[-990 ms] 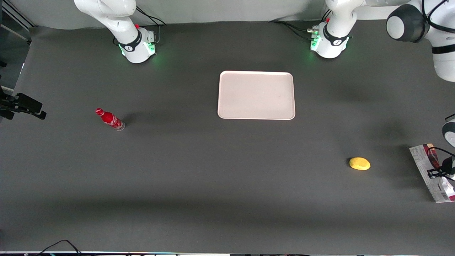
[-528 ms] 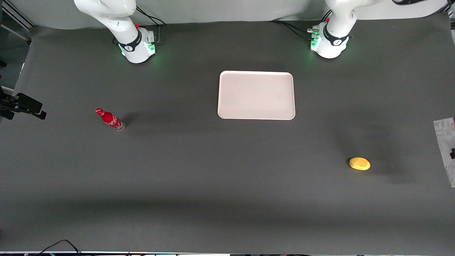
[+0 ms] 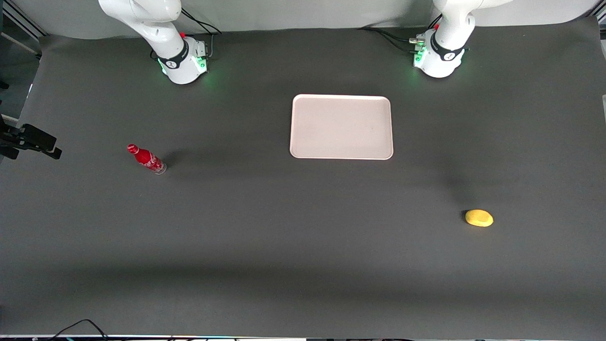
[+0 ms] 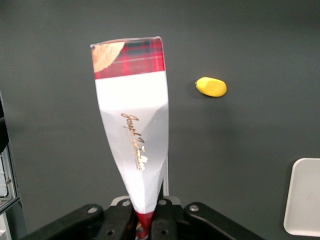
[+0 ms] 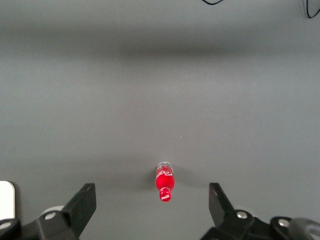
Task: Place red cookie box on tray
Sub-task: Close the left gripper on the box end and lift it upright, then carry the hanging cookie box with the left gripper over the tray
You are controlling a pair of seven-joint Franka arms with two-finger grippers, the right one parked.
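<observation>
While gripped endwise, red cookie box point(image 4: 132, 135) juts lengthwise from tool point(image 4: 145, 220)

The red cookie box point(image 4: 132, 135) hangs clamped in the gripper point(image 4: 145, 227) above the dark table, its white panel with gold script facing the wrist camera (a red tartan band crosses its outer end). The tray point(image 3: 341, 126), pale pinkish-beige with rounded corners, lies flat and bare between the two arm bases.

one tray point(image 3: 341, 126), one red cookie box point(image 4: 132, 130), one bottle point(image 3: 146, 159)
</observation>
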